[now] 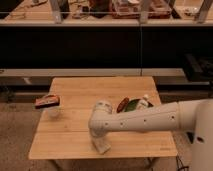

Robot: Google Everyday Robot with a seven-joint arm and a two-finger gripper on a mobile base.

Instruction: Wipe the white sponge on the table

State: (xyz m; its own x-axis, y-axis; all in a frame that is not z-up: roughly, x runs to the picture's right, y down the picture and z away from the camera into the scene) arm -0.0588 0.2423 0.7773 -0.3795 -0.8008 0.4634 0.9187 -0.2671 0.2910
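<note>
Near table [65,146] front edge: arm [145,119] outstretched, gripper [101,145] downward.

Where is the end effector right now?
In the camera view the end effector is low at the table's front edge, near its middle, in front and left of the bottle and right of the red packet.

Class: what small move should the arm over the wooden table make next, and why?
Probably slide the gripper sideways along the table, pressing down. It sits low near the front edge on what looks like the white sponge, with bare wood beside it.
</note>
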